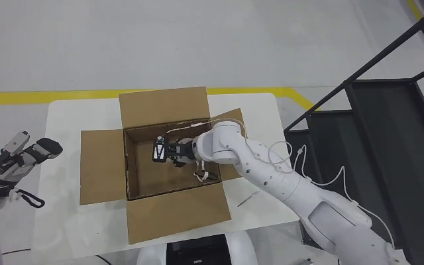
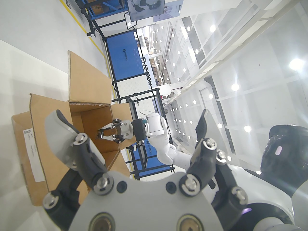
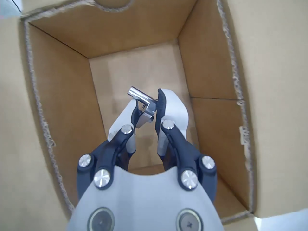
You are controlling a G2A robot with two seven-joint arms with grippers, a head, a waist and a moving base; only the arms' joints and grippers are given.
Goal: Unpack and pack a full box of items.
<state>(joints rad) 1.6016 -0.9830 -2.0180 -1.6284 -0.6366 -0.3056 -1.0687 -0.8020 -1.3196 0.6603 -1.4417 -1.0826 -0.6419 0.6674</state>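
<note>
Right gripper point(image 3: 146, 103) pinched nearly closed on a small shiny metal part point(image 3: 142, 98) mid-box, box point(image 3: 60, 85) floor otherwise looks bare, so I'd guess last item out or first back in; left gripper point(image 1: 33, 146) spread wide, holding nothing, at the box's 9 o'clock.

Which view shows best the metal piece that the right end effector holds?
The right wrist view: the metal piece sits close up, clamped in the right end effector. The left wrist view shows it far off and tiny; the top view, too small to tell.
</note>
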